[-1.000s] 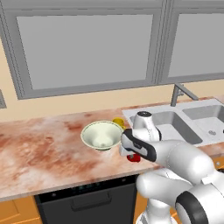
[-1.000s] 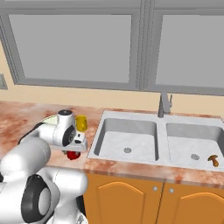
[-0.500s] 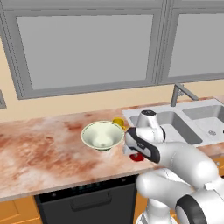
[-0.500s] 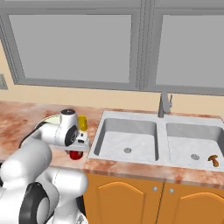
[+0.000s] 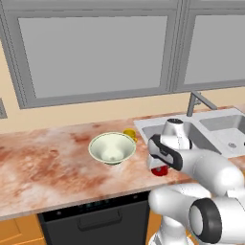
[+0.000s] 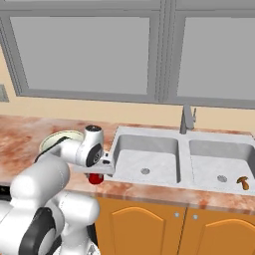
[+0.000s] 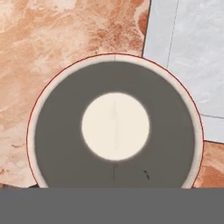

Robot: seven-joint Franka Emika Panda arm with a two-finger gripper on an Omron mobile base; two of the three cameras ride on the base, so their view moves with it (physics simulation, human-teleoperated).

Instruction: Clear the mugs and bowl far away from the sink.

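Observation:
The red mug (image 5: 160, 171) hangs just under my hand at the counter's front, close to the left rim of the sink (image 5: 225, 129). My gripper (image 5: 161, 160) holds it from above; the hand view looks straight down into the mug's pale inside (image 7: 114, 126), and the fingers are hidden. The cream bowl (image 5: 112, 148) with a greenish outside sits on the counter left of my hand, also visible as the bowl (image 6: 57, 139) behind my arm. The yellow mug (image 5: 129, 134) stands just behind the bowl. The sink (image 6: 149, 159) has two basins and a faucet (image 6: 186, 118).
A small brown object (image 6: 243, 182) lies in the right basin. The marbled counter (image 5: 43, 167) stretches far to the left of the bowl. A window wall runs behind the counter, and a dark appliance front (image 5: 95, 217) sits under the counter edge.
My hand has slid to the right, toward the sink's rim, and the red mug has gone with it. Bowl, yellow mug and sink stay put.

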